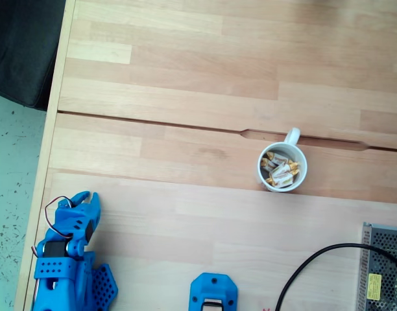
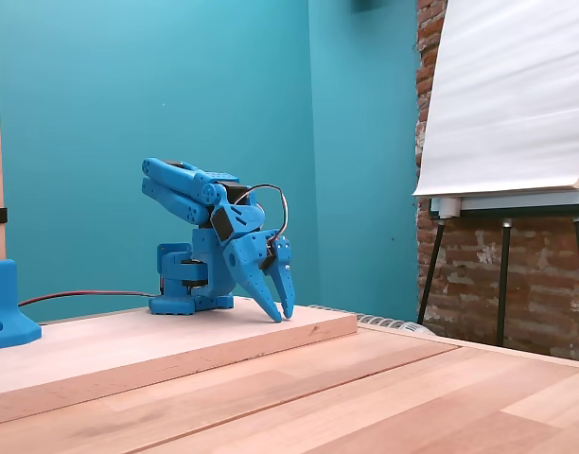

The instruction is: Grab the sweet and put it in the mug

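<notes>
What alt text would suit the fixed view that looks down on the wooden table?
A white mug holding several wrapped sweets stands on a pale wooden table, handle toward the top. The blue gripper rests far off at lower left, jaws nearly together and empty; a black cable curves in at lower right.

1. Blue arm (image 1: pixel 69 259): base cut off by bottom edge, left of mug (image 1: pixel 282 168).
2. Sweets (image 1: pixel 281 172) inside mug: count too small to tell.
3. End effector (image 2: pixel 280 307): fingers nearly shut.
4. Grey box (image 1: pixel 383 269) right of mug: cropped at corner.
</notes>
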Motion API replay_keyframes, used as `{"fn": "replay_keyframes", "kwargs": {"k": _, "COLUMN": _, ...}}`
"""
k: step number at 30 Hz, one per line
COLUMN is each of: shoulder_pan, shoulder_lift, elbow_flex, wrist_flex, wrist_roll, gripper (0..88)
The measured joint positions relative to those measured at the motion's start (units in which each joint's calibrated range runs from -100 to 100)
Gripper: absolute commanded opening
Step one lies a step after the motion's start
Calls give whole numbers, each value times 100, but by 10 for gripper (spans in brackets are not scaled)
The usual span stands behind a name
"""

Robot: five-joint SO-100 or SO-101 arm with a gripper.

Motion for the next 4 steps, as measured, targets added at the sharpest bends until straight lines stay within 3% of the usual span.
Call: {"fn": "replay_keyframes", "kwargs": {"k": 4, "shoulder_pan": 0, "shoulder_lift": 0, "elbow_flex": 0, "wrist_flex": 0, "wrist_roll": 0, "gripper": 57}}
